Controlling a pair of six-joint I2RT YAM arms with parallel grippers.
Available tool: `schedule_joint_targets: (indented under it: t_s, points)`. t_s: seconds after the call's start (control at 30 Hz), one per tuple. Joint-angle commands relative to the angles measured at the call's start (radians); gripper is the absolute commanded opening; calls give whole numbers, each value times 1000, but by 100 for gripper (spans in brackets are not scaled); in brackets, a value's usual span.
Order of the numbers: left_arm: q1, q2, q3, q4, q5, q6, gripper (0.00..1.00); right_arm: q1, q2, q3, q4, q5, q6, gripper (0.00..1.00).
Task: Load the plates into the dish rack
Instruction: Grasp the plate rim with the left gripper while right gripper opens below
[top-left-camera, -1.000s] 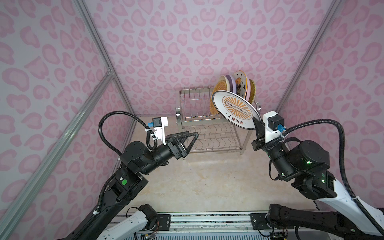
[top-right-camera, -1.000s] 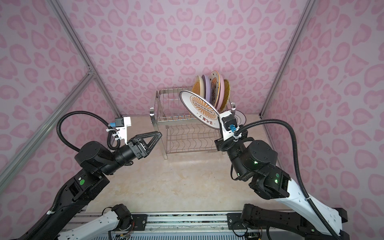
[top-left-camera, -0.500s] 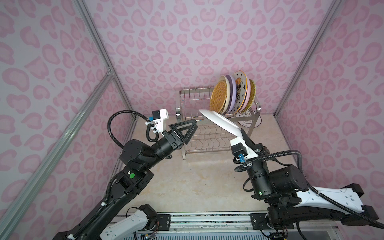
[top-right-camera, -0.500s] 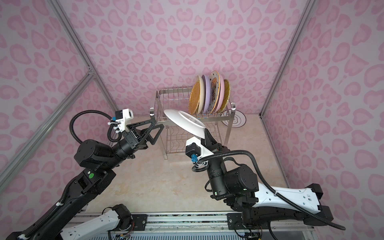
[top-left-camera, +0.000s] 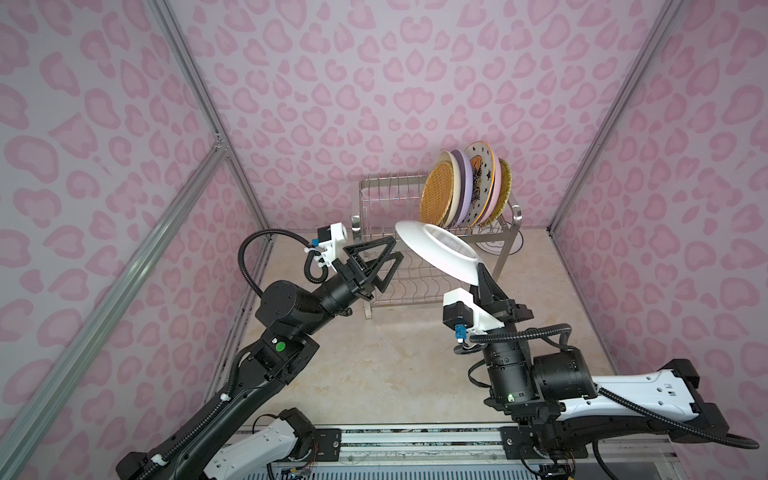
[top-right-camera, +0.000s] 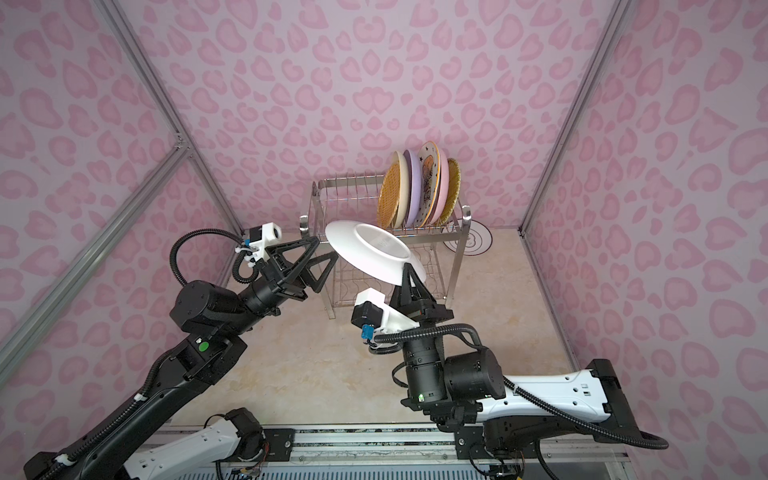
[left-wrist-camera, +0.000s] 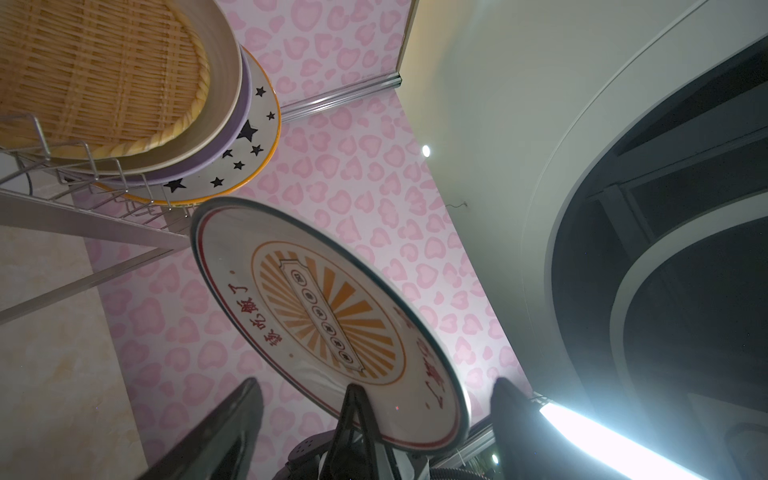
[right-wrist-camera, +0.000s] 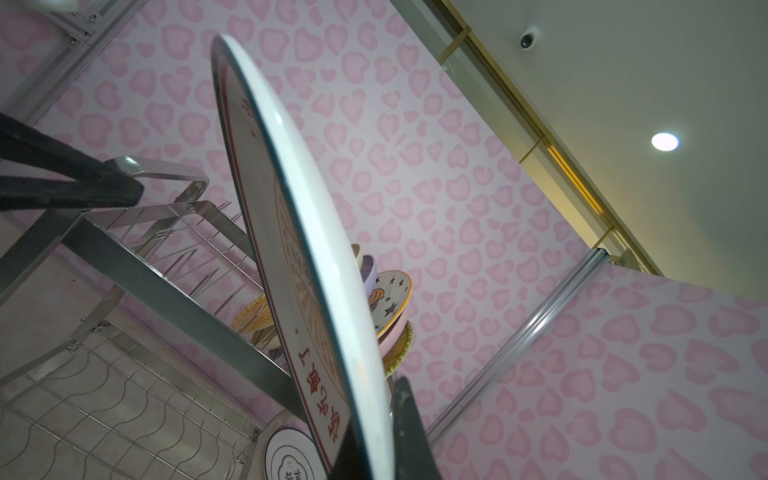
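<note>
Plate (top-left-camera: 436, 249), white underside up, tilts in front of the dish rack (top-left-camera: 384, 195), pinched at its rim by my right gripper (top-left-camera: 478, 272); my left gripper (top-left-camera: 397, 248) stands wide apart just beside it.

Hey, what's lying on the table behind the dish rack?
A white printed plate lies flat on the table behind the dish rack's right end. The rack's leg and wires cover its left part, so the full print is hidden.
</note>
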Motion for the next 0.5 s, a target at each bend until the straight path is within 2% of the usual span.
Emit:
schedule_joint_targets:
  t_s: [0.0,0.23,0.47]
  points:
    - [0,-4,16,31,-4,46,86,-11,8,-16,88,-19,-18,0]
    - [-2,89,89,53,62,-13,81,-14,43,-31,135,-41,-56,0]
    - [-1,98,99,19,33,-41,61,-14,64,-48,195,-51,-112,0]
